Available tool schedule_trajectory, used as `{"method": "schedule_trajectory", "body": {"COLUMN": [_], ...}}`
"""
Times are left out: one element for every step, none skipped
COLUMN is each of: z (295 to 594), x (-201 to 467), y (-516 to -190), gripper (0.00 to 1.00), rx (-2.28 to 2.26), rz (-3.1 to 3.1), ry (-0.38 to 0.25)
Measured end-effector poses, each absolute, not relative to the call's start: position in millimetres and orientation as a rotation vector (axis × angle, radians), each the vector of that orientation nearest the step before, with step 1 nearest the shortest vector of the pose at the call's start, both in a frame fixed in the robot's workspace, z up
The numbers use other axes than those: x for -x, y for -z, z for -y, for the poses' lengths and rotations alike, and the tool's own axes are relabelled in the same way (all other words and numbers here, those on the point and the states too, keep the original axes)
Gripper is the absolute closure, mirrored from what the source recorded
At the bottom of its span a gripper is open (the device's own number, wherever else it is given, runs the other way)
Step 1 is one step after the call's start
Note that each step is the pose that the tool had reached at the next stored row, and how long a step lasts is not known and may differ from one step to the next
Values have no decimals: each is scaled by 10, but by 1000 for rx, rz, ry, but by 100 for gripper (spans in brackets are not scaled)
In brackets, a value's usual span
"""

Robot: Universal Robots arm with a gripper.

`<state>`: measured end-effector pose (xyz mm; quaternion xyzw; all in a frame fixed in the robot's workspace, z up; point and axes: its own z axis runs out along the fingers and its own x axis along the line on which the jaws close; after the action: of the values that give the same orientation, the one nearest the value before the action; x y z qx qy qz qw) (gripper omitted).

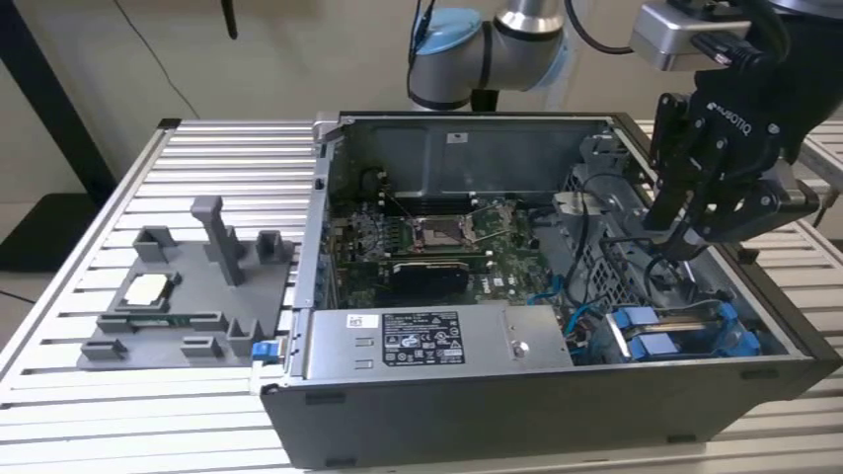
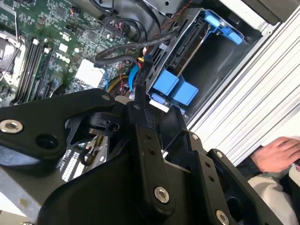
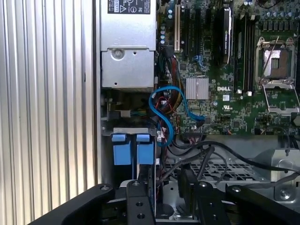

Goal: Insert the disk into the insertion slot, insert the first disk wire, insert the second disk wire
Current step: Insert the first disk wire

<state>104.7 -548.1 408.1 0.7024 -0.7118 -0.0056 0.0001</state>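
While gripper (image 1: 678,245) hangs inside open case (image 1: 527,420), slatted metal table (image 1: 197,158), beige wall (image 1: 303,49)

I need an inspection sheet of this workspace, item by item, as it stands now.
Surface: slatted metal table, carrying the open computer case.
Job's things: disk's blue carrier sits at the insertion slot; drive body hidden.
Clutter: grey fixture tray at the exterior view's left, small part on it.
Grippers: gripper hangs over the case, near the carrier.
Cables: blue cable loops over the motherboard; black cables cross near the gripper.
Surroundings: person's hand beyond the table's edge.
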Motion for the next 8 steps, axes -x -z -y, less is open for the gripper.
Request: {"method": "schedule_trajectory", "body": {"z": [5479,5478,5476,5475,5473,5472,5472,5472], "x": [-1044,-1041,-1038,-1034,-1032,-1029,-1027,-1027], "y": [-4079,-4077,-4076,-4074,-4072,-4069,-4061,-4050], "gripper": [59,59,59,59,59,59,59,59], "rx": [-2207,-2207,-2207,-2208,-2209,-2210,-2212,-2216], "rz": [2236,2236,2236,2237,2237,2238,2240,2240], "ry": [18,18,19,20,21,23,27,32]}}
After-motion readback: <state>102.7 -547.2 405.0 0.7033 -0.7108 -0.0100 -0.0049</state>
